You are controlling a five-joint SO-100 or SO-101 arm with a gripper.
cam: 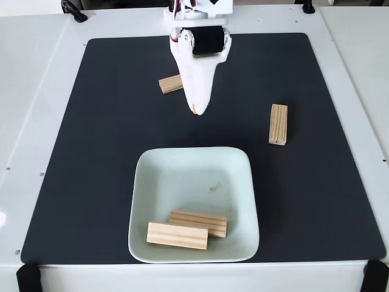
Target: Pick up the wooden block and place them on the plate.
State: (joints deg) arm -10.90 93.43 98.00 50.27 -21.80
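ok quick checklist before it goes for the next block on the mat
1. Gripper empty: ok, nothing seen in it.
2. Jaws open enough: cannot tell, they look closed from this angle.
3. Nearest wooden block free to grasp: cannot tell, the arm hides part of it.
4. Other mat block reachable: ok, lying alone.
5. Plate has room: ok, two blocks at the near edge.
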